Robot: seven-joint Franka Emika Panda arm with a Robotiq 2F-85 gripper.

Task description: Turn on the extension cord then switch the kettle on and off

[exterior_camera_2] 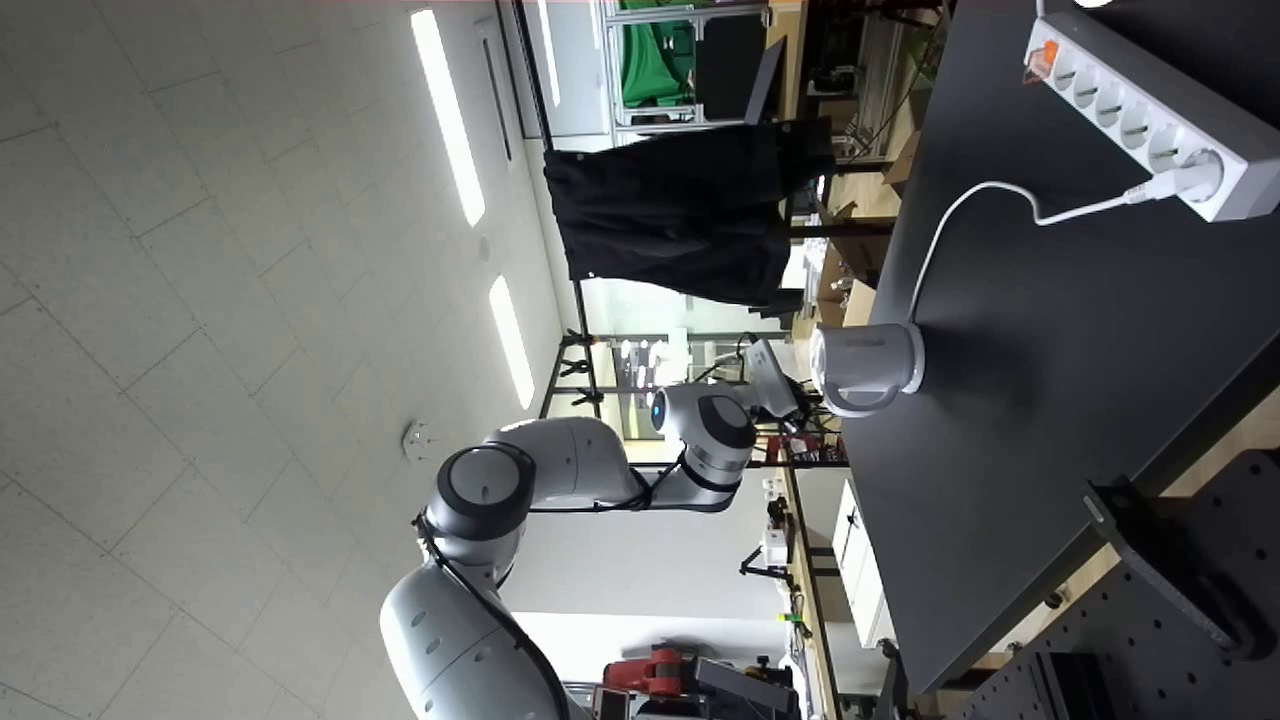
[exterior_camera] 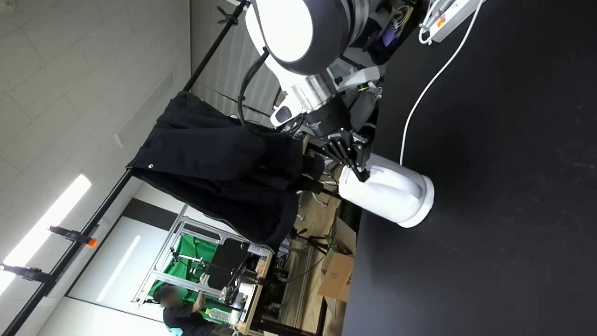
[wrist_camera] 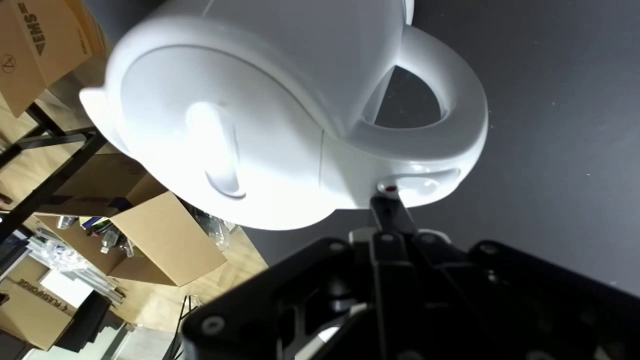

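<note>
The white kettle (exterior_camera: 385, 193) stands upright on the dark table; it also shows in an exterior view (exterior_camera_2: 868, 360) and from above in the wrist view (wrist_camera: 280, 115). My gripper (exterior_camera: 363, 175) has its fingers together with nothing between them. In the wrist view, the fingertips (wrist_camera: 390, 205) are at the red-marked switch (wrist_camera: 391, 189) on top of the kettle's handle; I cannot tell whether they press it. The white extension cord (exterior_camera_2: 1130, 130) lies on the table with an orange switch (exterior_camera_2: 1043, 58) at one end and a white plug (exterior_camera_2: 1185, 183) at the other. It partly shows in an exterior view (exterior_camera: 452, 21).
A white cable (exterior_camera: 422, 93) runs across the table (exterior_camera: 489, 224) from the kettle toward the extension cord. The kettle stands close to a table edge. Cardboard boxes (wrist_camera: 165, 240) stand on the floor beyond that edge. A black cloth (exterior_camera: 224, 158) hangs from a pole behind.
</note>
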